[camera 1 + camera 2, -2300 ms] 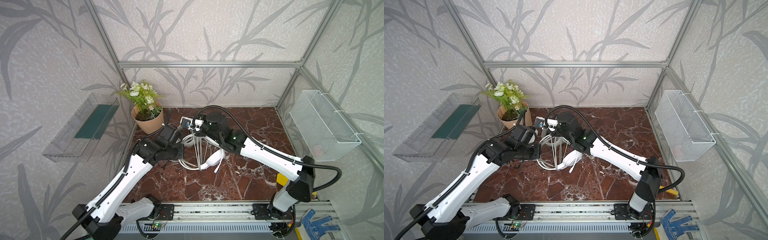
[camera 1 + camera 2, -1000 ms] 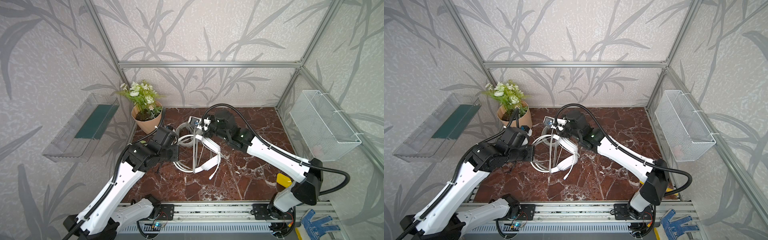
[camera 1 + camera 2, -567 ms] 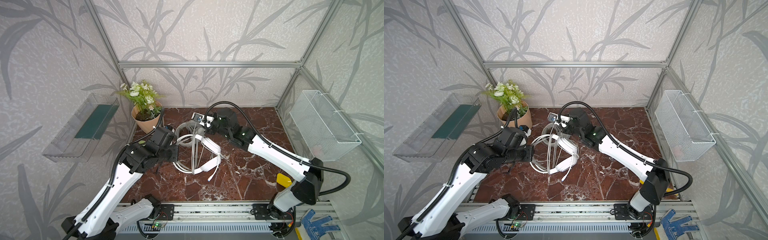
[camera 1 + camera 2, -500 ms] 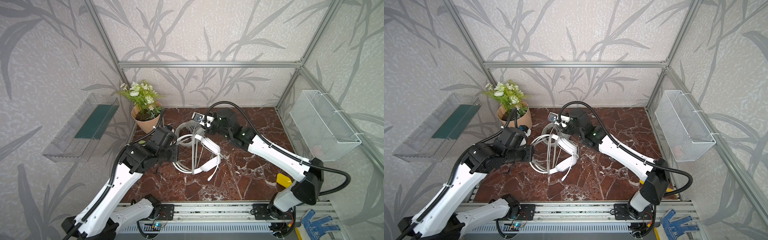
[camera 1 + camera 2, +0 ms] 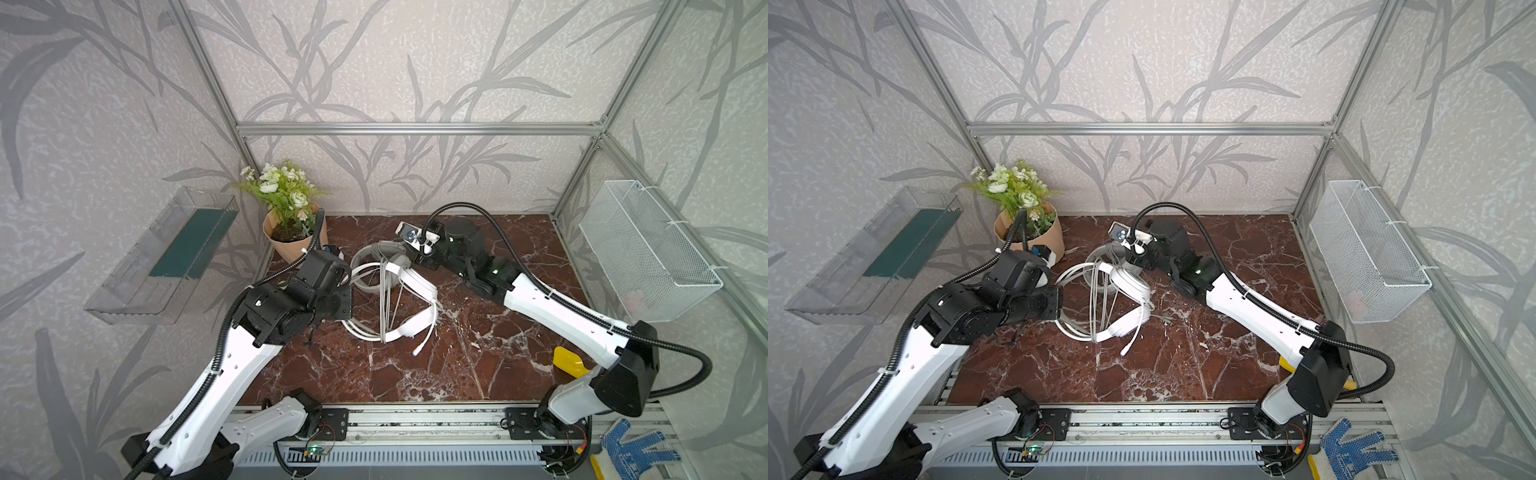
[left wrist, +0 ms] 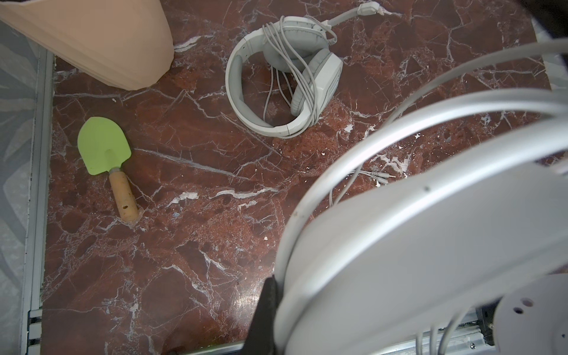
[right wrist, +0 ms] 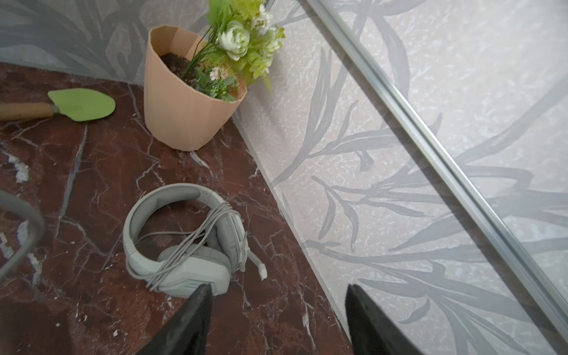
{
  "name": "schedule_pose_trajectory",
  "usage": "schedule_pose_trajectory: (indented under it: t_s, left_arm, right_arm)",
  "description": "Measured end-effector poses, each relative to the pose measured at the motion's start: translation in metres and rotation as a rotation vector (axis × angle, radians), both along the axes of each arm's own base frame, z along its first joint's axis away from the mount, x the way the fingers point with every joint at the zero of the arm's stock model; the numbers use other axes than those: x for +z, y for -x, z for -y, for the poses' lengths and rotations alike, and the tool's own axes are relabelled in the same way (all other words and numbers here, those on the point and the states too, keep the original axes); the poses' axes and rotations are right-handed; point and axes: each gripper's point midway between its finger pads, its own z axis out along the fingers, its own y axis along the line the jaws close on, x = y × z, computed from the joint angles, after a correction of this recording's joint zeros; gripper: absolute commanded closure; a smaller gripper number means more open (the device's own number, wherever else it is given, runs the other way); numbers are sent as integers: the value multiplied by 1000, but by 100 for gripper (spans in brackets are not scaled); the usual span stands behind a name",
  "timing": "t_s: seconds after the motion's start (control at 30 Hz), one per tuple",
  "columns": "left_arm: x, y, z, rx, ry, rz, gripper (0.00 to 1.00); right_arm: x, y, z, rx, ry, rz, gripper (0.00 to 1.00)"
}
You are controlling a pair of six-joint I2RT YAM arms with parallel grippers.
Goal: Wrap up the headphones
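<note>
My left gripper [image 5: 347,300] is shut on the band of the glossy white headphones [image 5: 415,291] and holds them above the table, just left of centre in both top views. Their pale cable [image 5: 386,299] is looped round them several times, and its plug [image 5: 417,352] hangs free. In the left wrist view these headphones [image 6: 430,246] fill the foreground beside one dark finger [image 6: 267,310]. The greyish-white headphones [image 7: 184,246] lie on the table near the back wall with their own cable draped over them. My right gripper [image 7: 278,295] hangs open and empty just beside them.
A potted flower [image 5: 291,237] stands at the back left. A green trowel [image 6: 101,150] lies near it. A clear bin [image 5: 166,257] hangs on the left wall and a wire basket [image 5: 648,249] on the right. A yellow object [image 5: 569,361] sits at the front right.
My right gripper has opened, let go of the white headphones' cable and drawn back a little to the right. The left gripper still holds the white headphones in much the same place.
</note>
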Motion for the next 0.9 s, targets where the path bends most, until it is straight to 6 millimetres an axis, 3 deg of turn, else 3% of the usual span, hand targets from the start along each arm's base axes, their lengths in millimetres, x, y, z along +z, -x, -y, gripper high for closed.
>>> schedule_pose_trajectory:
  t_s: [0.2,0.33,0.4,0.5,0.77,0.9]
  left_arm:
    - [-4,2,-2,0,-14,-18,100]
    - [-3,1,-2,1,-13,-16,100]
    - [-3,1,-1,1,-11,-14,100]
    - [-2,0,-1,0,-6,-10,100]
    - [13,0,6,-8,46,13,100]
    - [21,-1,8,-2,72,27,100]
  right_arm:
    - [34,-12,55,-160,-248,-6,13]
    - [29,-18,109,-288,-461,-70,8]
    - [17,-16,123,-330,-529,-107,6]
    - [-9,-9,128,-356,-596,-179,5]
    - [-108,9,128,-403,-676,-423,5]
    - [-142,21,125,-395,-703,-524,5]
